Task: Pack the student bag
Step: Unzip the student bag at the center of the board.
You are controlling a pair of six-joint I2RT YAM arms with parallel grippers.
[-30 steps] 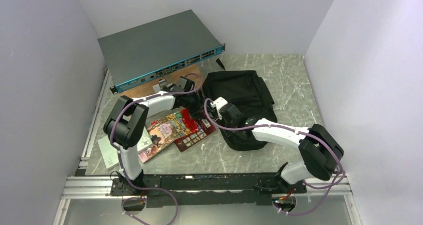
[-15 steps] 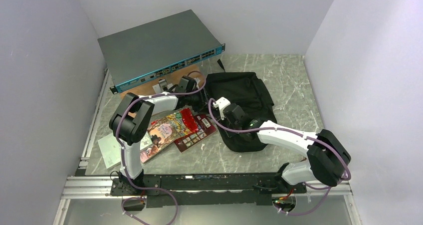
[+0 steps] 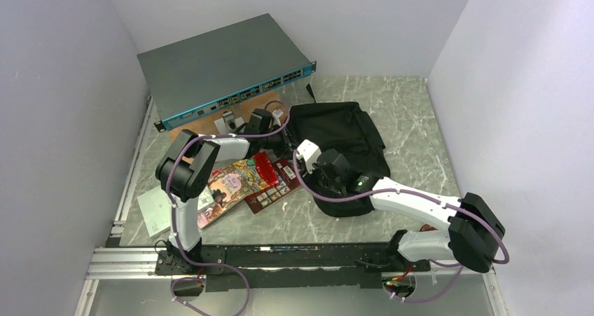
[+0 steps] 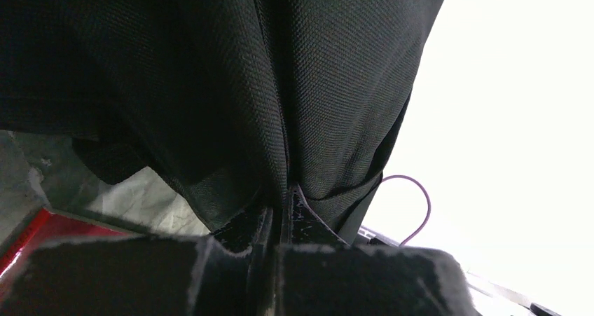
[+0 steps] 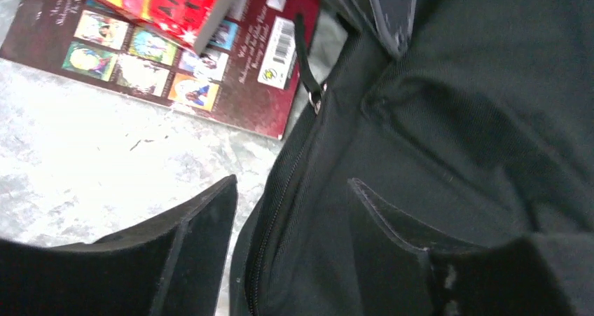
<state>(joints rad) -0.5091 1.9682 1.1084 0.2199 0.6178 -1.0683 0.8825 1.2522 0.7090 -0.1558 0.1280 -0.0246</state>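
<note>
The black student bag (image 3: 347, 134) lies in the middle of the table. My left gripper (image 3: 279, 143) is at its left edge, and in the left wrist view it (image 4: 281, 202) is shut on a raised fold of the bag's black fabric (image 4: 210, 85). My right gripper (image 3: 335, 183) hovers over the bag's near left part. In the right wrist view it (image 5: 291, 183) is open, and the bag's zipped edge (image 5: 280, 190) runs between its fingers (image 5: 199, 228) without being pinched. A zipper pull (image 5: 314, 100) lies just ahead.
A colourful book (image 3: 235, 179) lies on a dark red book (image 3: 279, 187), left of the bag; both show in the right wrist view (image 5: 161, 57). A grey network switch (image 3: 224, 71) stands at the back left on a brown board (image 3: 203, 125). A white card (image 3: 153, 211) lies near left.
My left gripper has reached right to the bag's edge and shut on its fabric. My right gripper has let go, opened, and risen a little above the bag.
</note>
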